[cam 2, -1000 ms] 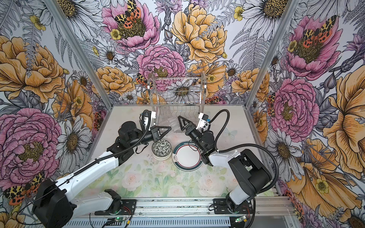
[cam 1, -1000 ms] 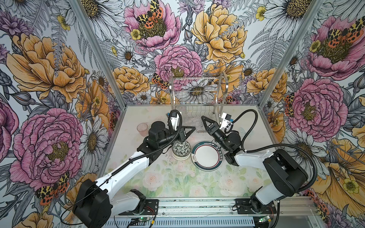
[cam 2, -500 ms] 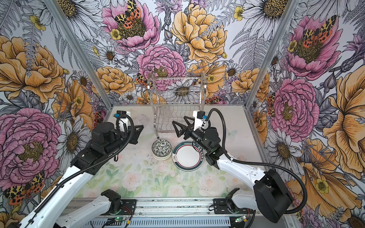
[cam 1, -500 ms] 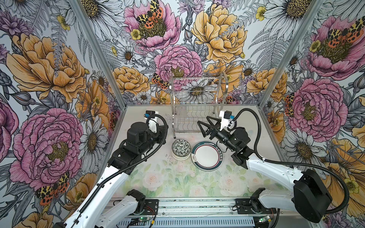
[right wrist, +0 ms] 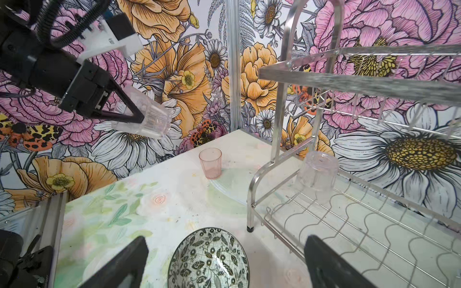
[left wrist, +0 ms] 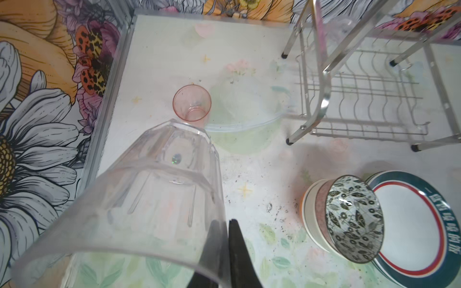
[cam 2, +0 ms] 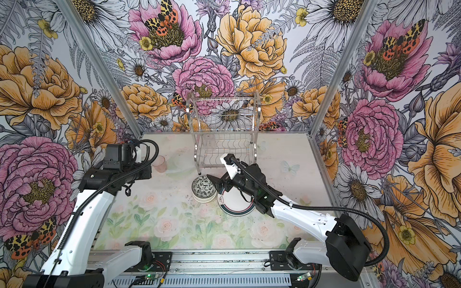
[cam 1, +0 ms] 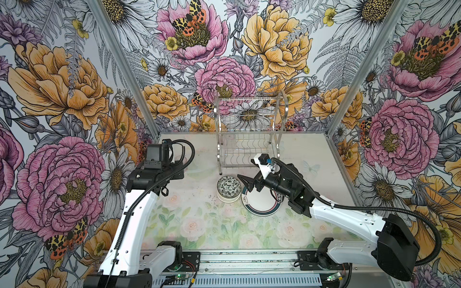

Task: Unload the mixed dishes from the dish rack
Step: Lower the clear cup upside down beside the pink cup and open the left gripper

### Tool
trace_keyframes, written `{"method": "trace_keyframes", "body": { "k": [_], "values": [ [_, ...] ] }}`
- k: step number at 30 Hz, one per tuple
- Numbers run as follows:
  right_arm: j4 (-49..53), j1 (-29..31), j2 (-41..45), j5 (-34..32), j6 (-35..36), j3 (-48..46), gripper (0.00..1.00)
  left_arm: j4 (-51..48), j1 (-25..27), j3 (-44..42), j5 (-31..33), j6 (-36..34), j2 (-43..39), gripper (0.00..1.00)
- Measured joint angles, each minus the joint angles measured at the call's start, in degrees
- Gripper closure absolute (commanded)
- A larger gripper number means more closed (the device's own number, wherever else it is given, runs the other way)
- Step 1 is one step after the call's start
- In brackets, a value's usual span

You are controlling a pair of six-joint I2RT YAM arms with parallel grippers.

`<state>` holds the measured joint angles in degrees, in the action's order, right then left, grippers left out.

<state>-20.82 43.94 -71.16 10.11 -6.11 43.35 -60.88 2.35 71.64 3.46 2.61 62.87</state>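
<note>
The left pincer [left wrist: 225, 249] is pressed together on the wall of a clear cup [left wrist: 154, 189], with one finger inside the rim and one outside. The cup hangs tilted in the air over the left rear part of the worktop [cam 1: 199, 232], its base pointing towards a pink cup [left wrist: 192, 103]. The pink cup stands upright near the worktop's left edge and side wall. It is just beside, perhaps touching, a clear round dish [left wrist: 244, 119] that lies flat between it and the dish rack [cam 1: 249, 139].

The right pincer [cam 1: 245, 183] is spread wide and holds nothing. It hovers near the right side of a stack of bowls [cam 1: 229, 188]; the topmost has a dark leaf pattern inside. The bowls sit just in front of the rack's front left leg. Their right side touches or overlaps a stack of teal-rimmed plates [cam 1: 262, 204], which lies partly under the right arm.

The chrome rack stands against the back wall, in the middle. Its upper shelf looks bare. On the lower shelf, at the left end, stands a second clear cup [right wrist: 316, 172].

The front half of the worktop, from the bowls and plates to the metal rail along the near edge, is open. The strip to the right of the rack is also open.
</note>
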Motion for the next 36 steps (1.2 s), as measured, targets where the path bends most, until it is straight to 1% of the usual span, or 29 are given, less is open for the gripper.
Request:
{"method": "trace_keyframes", "body": {
  "k": [5, 9, 13, 16, 19, 26, 36],
  "values": [
    [0.8, 0.1, 0.0, -0.8, 1.3, 0.0, 0.00, -1.9, -4.3, 0.0, 0.5, -1.1, 5.7, 1.00],
    [0.9, 0.1, 0.0, -1.6, 1.8, 0.0, 0.00, -2.0, -7.4, 0.1, 2.1, -1.8, 10.4, 1.00],
    [0.8, 0.1, 0.0, -2.0, 2.2, 0.0, 0.00, -1.2, -10.1, 0.4, 2.4, -3.2, 16.3, 1.00],
    [0.4, 0.1, 0.0, -2.4, 2.2, 0.0, 0.00, 0.3, -12.0, 1.5, 2.2, -3.5, 21.5, 1.00],
    [-0.3, 0.1, 0.0, -2.7, 2.3, 0.0, 0.00, 1.0, -13.3, 4.5, 2.1, -3.5, 26.8, 1.00],
    [-0.9, 0.1, -0.1, -4.0, 2.8, 0.0, 0.00, 4.4, -13.0, 9.4, 4.5, -3.7, 34.2, 1.00],
    [-0.9, 0.1, -0.1, -5.6, 3.3, 0.0, 0.00, 5.0, -13.0, 11.1, 4.9, -3.9, 41.6, 1.00]
  ]
}}
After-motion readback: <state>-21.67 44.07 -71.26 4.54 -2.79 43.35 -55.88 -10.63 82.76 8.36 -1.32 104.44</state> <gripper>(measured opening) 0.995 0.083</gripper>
